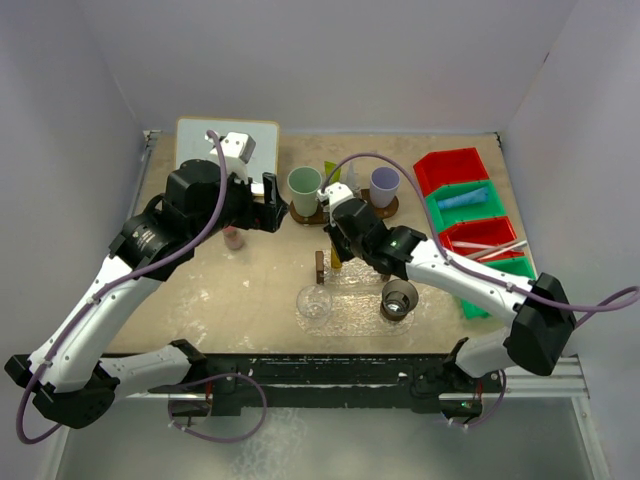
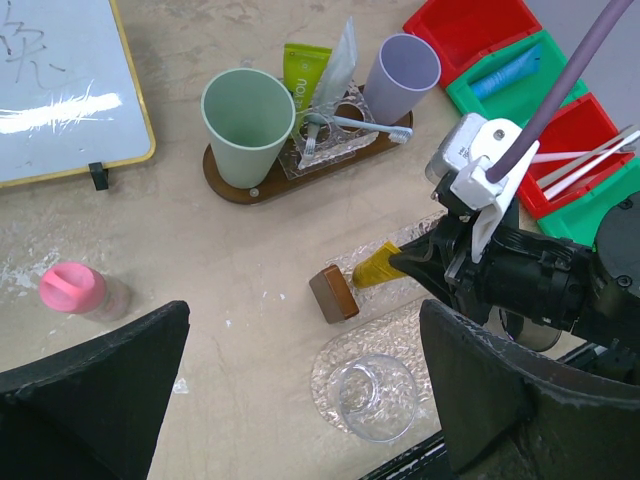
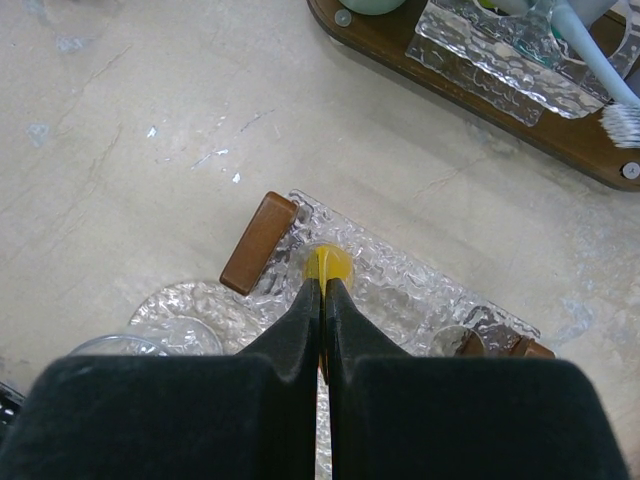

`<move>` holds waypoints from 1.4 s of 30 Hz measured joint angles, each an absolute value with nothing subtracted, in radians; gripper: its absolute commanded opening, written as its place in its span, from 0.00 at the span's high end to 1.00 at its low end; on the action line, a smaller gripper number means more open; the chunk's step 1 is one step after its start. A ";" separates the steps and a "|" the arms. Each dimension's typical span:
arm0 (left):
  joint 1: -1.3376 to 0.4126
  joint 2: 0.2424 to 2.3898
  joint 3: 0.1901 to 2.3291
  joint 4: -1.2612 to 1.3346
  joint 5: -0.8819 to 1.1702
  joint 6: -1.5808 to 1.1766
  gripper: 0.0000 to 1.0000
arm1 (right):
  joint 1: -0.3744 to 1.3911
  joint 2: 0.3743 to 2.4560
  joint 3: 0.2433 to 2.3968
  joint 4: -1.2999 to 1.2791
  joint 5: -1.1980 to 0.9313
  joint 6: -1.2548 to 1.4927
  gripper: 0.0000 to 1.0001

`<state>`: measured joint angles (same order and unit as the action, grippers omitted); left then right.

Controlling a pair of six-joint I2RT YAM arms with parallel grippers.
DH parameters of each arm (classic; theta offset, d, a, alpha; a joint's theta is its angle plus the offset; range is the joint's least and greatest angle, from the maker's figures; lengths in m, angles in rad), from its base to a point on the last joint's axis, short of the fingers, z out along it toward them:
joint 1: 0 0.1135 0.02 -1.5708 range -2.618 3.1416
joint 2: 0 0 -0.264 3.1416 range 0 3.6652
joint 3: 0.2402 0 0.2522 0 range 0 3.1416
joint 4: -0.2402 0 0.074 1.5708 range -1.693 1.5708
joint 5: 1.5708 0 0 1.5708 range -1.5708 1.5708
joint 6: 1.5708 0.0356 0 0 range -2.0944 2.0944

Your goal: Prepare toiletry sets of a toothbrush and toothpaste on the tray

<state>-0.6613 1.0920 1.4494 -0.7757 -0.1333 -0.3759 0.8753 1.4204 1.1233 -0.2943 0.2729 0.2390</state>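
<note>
Now | right gripper (image 3: 322, 287) pinched shut on yellow tube (image 3: 328, 263), seating it in near tray (image 3: 405, 292) | left gripper (image 1: 271, 206) wide, empty, left of that tray | far tray (image 2: 232, 186) behind it looks complete; near tray lacks toothbrush

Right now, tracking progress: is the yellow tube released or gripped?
Gripped: the right tool is shut on the yellow tube, its cap at the clear rack.
</note>
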 measured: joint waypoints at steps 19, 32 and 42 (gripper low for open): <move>-0.661 1.092 1.449 -0.775 -0.134 -0.376 0.07 | 0.879 1.401 1.087 -0.295 0.302 0.281 0.52; -0.661 1.087 1.420 -0.766 -0.140 -0.384 0.07 | 0.822 1.113 1.140 -0.421 0.429 0.276 0.36; -0.641 1.092 1.415 -0.752 -0.160 -0.382 0.07 | 0.422 1.217 1.173 -0.487 0.652 0.529 0.43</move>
<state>-0.6407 1.0916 1.4155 -0.7517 -0.1604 -0.3820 0.4221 1.2171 1.1728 -0.4873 0.6518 0.5293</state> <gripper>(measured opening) 0.937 0.581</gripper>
